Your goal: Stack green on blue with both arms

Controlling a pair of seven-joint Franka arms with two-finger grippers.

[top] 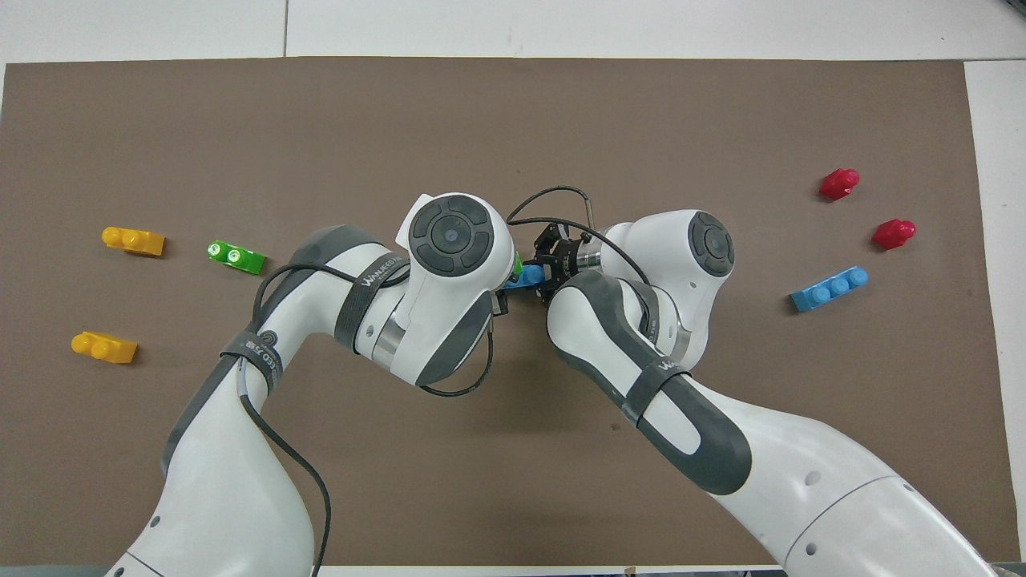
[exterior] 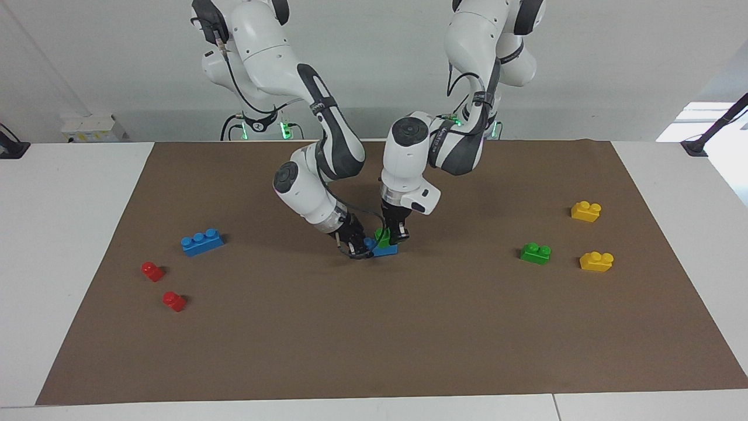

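- Left gripper, pointing down, clamps the small bright green two-stud plastic brick, which is just above the long blue plastic brick at mid-mat.
- Right gripper is closed around that blue brick's end, at the green brick's side.
- Second green brick lies well apart, toward the left arm's end.

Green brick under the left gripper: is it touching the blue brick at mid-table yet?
Not touching yet. In the facing view the green brick is still held above the blue brick.
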